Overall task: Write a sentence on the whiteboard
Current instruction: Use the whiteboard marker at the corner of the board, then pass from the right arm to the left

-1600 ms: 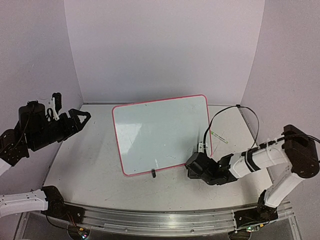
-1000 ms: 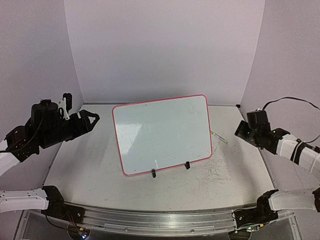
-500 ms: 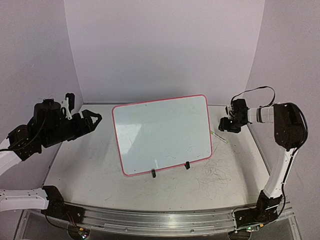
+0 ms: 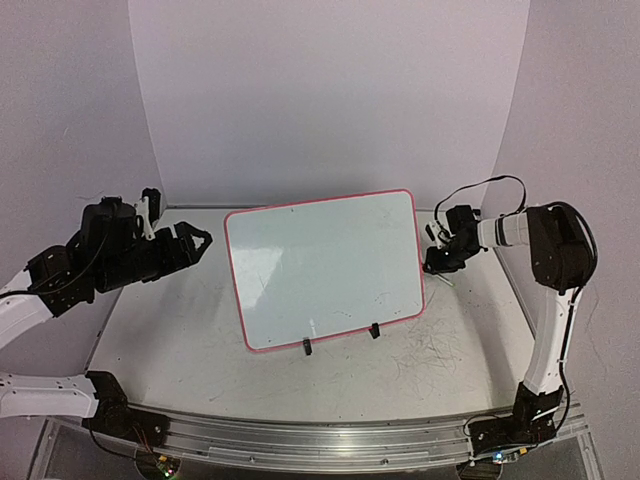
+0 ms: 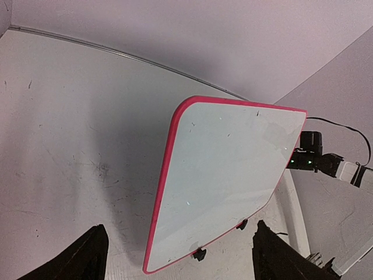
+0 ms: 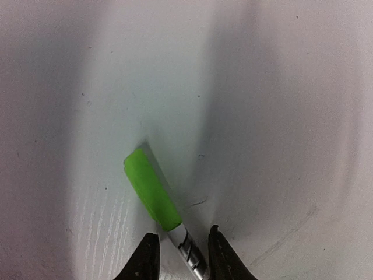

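Note:
The whiteboard (image 4: 325, 265), white with a pink-red rim, stands tilted on two black clip feet mid-table. It also shows in the left wrist view (image 5: 227, 169). No green lettering shows on it, only faint specks. A marker with a green cap (image 6: 151, 189) lies on the table just right of the board (image 4: 441, 277). My right gripper (image 4: 434, 262) is low over it, and in the right wrist view (image 6: 182, 258) its fingers straddle the silver barrel with small gaps either side. My left gripper (image 4: 197, 240) is open and empty, left of the board, facing it (image 5: 178, 265).
Faint grey scribble scratches (image 4: 430, 350) mark the table in front of the board on the right. White walls close in at the back and both sides. The right arm's black cable (image 4: 490, 185) loops above its wrist. The right arm shows to the right of the board (image 5: 317, 158).
My right arm swung from the board's front right corner out to the right and back in, down onto the marker. My left gripper moved slightly right, towards the board.

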